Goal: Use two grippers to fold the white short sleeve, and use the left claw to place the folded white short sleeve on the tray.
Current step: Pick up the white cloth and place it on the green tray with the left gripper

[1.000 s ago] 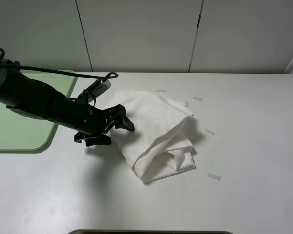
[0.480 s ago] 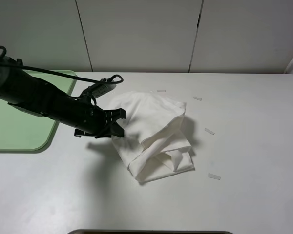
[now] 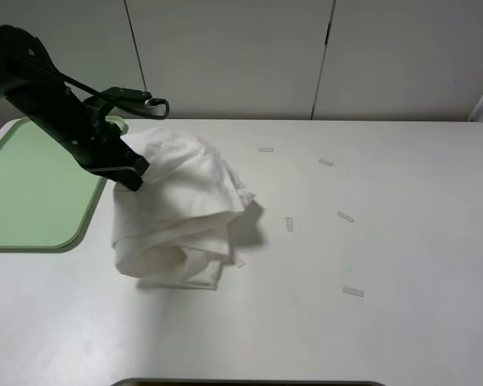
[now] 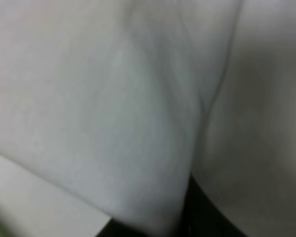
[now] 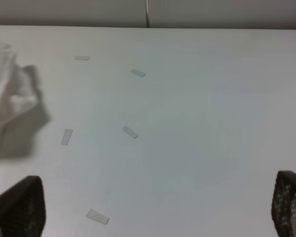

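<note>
The white shirt (image 3: 179, 211) hangs in a bunch, its bottom touching the worktop (image 3: 370, 305) near the middle, with small tape strips (image 3: 352, 290) at 3 o'clock; the left pincer (image 3: 129, 174) is clenched on its top edge; the green tray (image 3: 28, 193) lies at 9 o'clock; the right pincer (image 5: 153, 207) stands wide, holding nothing.

Bare table (image 3: 402, 241) right of shirt (image 3: 185, 209); tape strips (image 3: 344, 216) only.
</note>
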